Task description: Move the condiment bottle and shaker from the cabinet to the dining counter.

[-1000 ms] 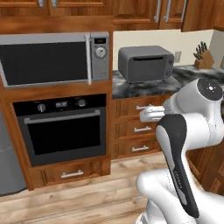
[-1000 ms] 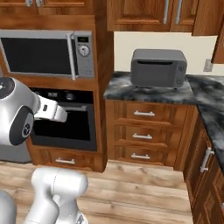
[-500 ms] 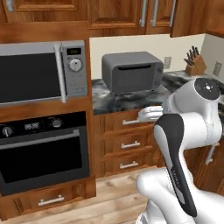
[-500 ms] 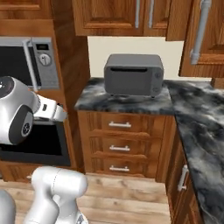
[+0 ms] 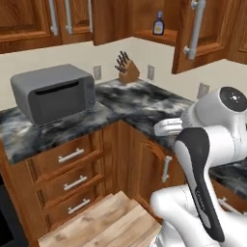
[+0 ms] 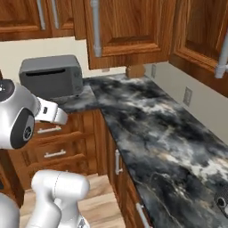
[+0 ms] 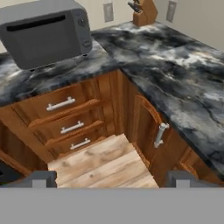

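Condiment bottle (image 5: 158, 24) stands upright on the wooden shelf (image 5: 155, 36) of the open cabinet (image 5: 205, 30), high on the wall above the corner; dark body, dark cap, light label. Cabinet door hangs open beside it with a long grey bar handle (image 5: 193, 30). Below, a marbled black-grey tabletop (image 5: 140, 99) wraps the corner, carrying a grey toaster oven (image 5: 53, 93) on the left run and a knife block (image 5: 126, 70) near the wall at the corner, between two wall outlets. Three drawers (image 5: 67, 171) with bar handles sit under the toaster oven; light wood floor (image 5: 103, 224) below. White arm is folded low at the right of the left base view, well apart from the bottle. In the hand view the fingers (image 7: 38, 179) are spread wide, nothing between them, gripper (image 7: 111, 181) aimed down at the floor and the corner base cabinets; toaster oven (image 7: 46, 33) and knife block (image 7: 142, 12) sit at the top of that view. Right base view shows the tabletop (image 6: 151, 129) running along the wall, toaster oven (image 6: 51, 76) at far left.
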